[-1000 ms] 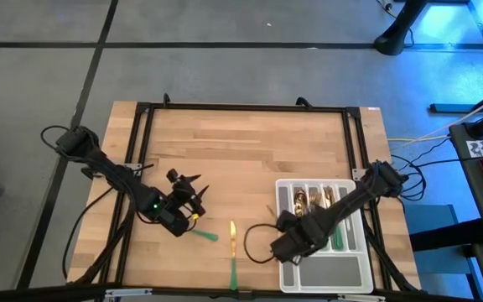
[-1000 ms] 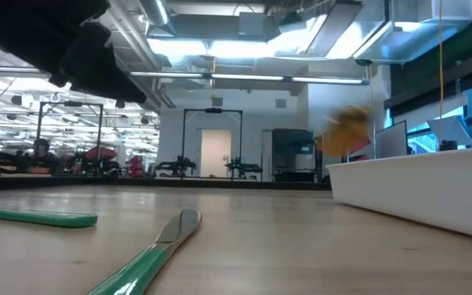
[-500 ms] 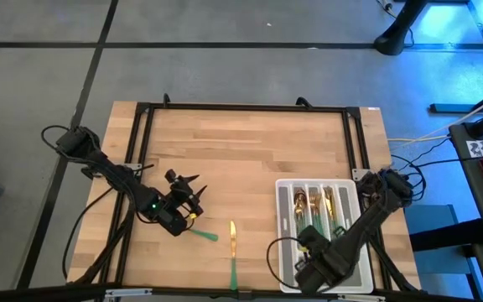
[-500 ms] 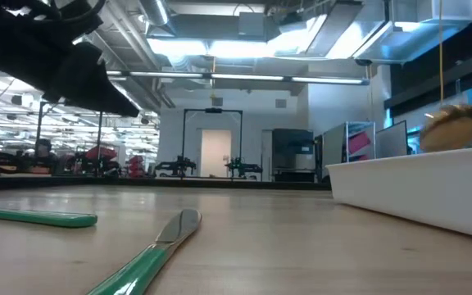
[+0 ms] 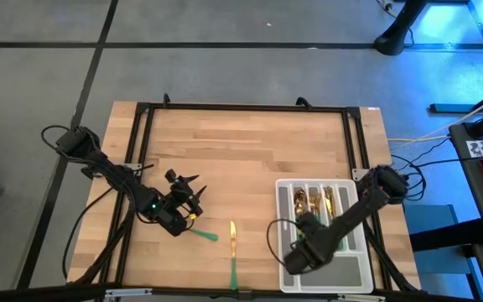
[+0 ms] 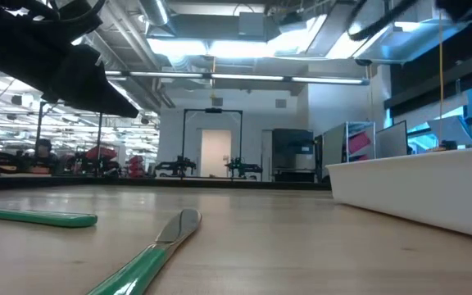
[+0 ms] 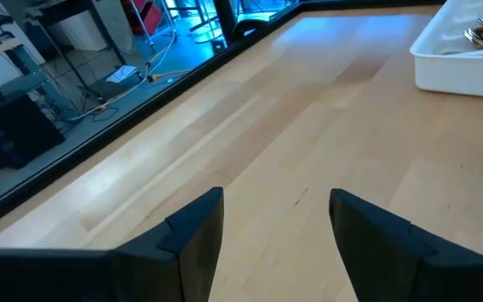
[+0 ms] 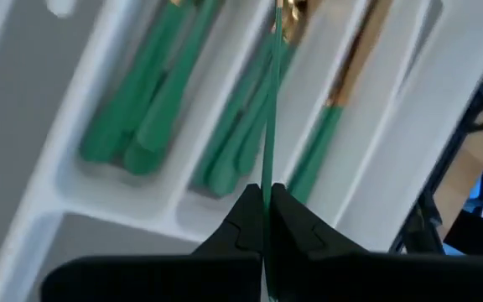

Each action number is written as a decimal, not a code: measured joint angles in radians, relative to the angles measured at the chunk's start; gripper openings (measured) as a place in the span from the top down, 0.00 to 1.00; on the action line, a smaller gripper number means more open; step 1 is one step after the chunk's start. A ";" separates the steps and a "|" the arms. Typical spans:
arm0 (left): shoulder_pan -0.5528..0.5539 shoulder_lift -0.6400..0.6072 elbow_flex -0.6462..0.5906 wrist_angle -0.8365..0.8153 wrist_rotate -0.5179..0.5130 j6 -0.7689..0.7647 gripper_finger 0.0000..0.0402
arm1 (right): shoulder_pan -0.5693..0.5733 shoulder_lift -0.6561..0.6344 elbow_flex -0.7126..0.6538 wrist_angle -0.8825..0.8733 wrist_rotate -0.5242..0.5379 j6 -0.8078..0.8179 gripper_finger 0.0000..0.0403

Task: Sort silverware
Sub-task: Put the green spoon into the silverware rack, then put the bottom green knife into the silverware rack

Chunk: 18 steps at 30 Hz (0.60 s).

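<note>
The silverware has gold heads and green handles. A knife (image 5: 233,250) (image 6: 150,254) lies near the table's front edge. Left of it lies another piece, showing only its green handle (image 5: 207,236) (image 6: 35,217). Several more pieces lie in the slots of the pale tray (image 5: 285,220) (image 8: 32,210) at the right. My right gripper (image 5: 296,256) (image 8: 266,195) hangs over the tray's near left part, shut on a thin green-handled piece (image 8: 268,126). My left gripper (image 5: 187,189) (image 7: 275,210) stands open well above the bare wood, left of the knife. My right gripper pinches the piece's slim green handle (image 8: 267,172) between its two fingers. The fingers come steeply from above. The handle runs on past them to the gold head (image 8: 288,13), above the tray's slots. Whether the head touches the tray I cannot tell.
A black frame (image 5: 241,107) runs around the tabletop. Bare wood fills the far half of the table and the strip between the knife and the tray. In the low view the tray's white wall (image 6: 416,192) rises at the right. Cables hang at both arms.
My right gripper, shut on its piece, has swung from the tray's left edge toward the table's near edge, then a little back over the tray. It has come lower and its wrist has rolled. The piece's gold head has dropped out of the low view.
</note>
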State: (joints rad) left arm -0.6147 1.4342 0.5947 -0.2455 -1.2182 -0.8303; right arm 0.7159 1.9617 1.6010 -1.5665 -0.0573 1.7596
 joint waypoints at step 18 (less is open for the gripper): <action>0.000 0.000 0.001 -0.006 0.002 0.036 0.49 | -0.123 0.044 -0.001 0.083 -0.046 -0.231 0.96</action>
State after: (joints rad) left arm -0.6147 1.4342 0.5953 -0.2518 -1.2165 -0.7939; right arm 0.5933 2.0054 1.6005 -1.4837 -0.1033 1.5289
